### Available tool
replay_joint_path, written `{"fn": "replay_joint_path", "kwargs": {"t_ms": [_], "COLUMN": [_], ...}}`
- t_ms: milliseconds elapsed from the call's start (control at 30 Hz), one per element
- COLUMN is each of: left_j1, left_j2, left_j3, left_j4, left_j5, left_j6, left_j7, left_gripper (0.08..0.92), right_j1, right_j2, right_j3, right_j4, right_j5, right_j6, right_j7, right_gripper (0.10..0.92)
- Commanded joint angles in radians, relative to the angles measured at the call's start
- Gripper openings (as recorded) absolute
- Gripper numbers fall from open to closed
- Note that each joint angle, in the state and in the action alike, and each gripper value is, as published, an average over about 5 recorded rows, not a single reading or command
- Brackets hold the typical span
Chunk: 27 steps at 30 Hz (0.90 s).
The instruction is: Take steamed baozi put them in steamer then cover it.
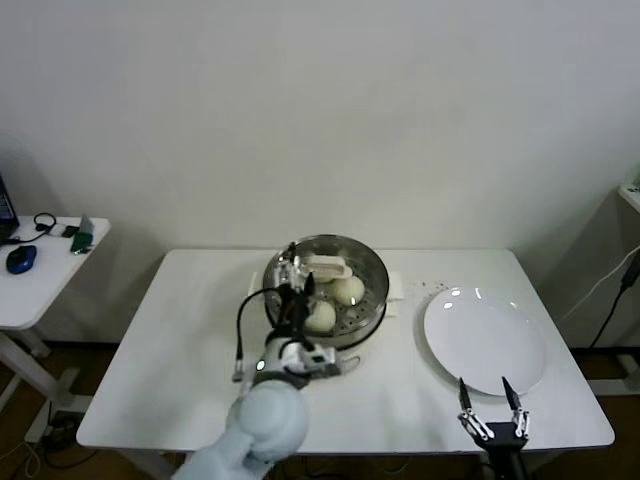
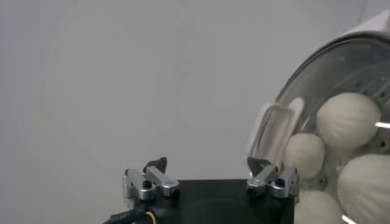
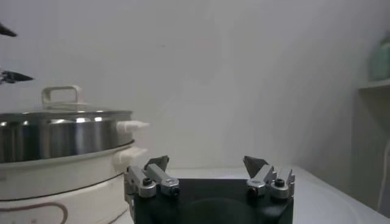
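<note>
- One steamer (image 1: 368, 305) of shiny stainless steel stands near the middle of the white table (image 1: 190, 350), on a white cooker base (image 3: 55, 182) that the right wrist view shows beneath it.
- One cover (image 1: 345, 262), clear glass with a metal rim and a pale rectangular handle (image 1: 328, 268) at its centre, lies on top of the steamer.
- Steamed baozi (image 1: 348, 290) lie inside the basket under the glass; the head view shows two plainly, the left wrist view shows four rounded cream-white shapes, smooth and faintly creased.
- One left gripper (image 1: 297, 283) hangs over the near-left rim of the steamer, just beside the handle, its jaws spread apart and gripping nothing; in the left wrist view one fingertip (image 2: 259, 165) sits close under the handle.
- One right gripper (image 1: 491, 402) waits low at the table's near edge, jaws released and empty, its two thin fingers pointing up toward the plate.
- One flat white plate (image 1: 485, 340) lies bare on the table to the right of the steamer, apart from it.
- One small side table (image 1: 45, 275) stands at far left, carrying a blue mouse (image 1: 20, 259) and a few other small items.
</note>
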Motion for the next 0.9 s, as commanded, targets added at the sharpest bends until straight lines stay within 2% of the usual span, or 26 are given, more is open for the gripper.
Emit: {"fn": "replay_joint_path", "kwargs": {"t_ms": [33,133,233,333,533,700,900], "left_j1": [0.247,0.321,0.403,0.498,0.595,0.609,0.614], "left_j2": [0.031,0.020,0.033,0.052,0.030,-0.016,-0.030], "left_j3": [-0.440,-0.597,-0.728,-0.796,-0.758,-0.694,-0.664], "left_j4": [-0.119,-0.098,-0.057,-0.025,0.055,0.140,0.224], "left_j5": [-0.789,-0.984,-1.144,-1.271,-1.325,-1.280,-1.251], "left_j6": [-0.513,-0.620,-0.761,-0.846,-0.974,-1.037,-1.084], "left_j7": [-0.271,-0.253,-0.193,-0.137,-0.084,-0.073,-0.066], "left_gripper": [0.823,0.823,0.823,0.823,0.823,0.823,0.823], "right_j1": [0.006,0.010,0.011,0.011,0.018,0.025,0.023], "right_j2": [0.003,0.007,0.006,0.003,-0.011,-0.014,-0.023], "right_j3": [0.005,0.010,0.015,0.018,0.012,0.008,0.003], "right_j4": [0.021,0.023,0.023,0.019,-0.001,-0.010,-0.012], "right_j5": [-0.004,-0.004,-0.004,-0.004,-0.005,-0.006,0.004], "right_j6": [-0.029,-0.024,-0.020,-0.017,-0.018,-0.019,-0.026], "right_j7": [0.083,0.093,0.096,0.096,0.092,0.091,0.089], "right_gripper": [0.823,0.823,0.823,0.823,0.823,0.823,0.823]}}
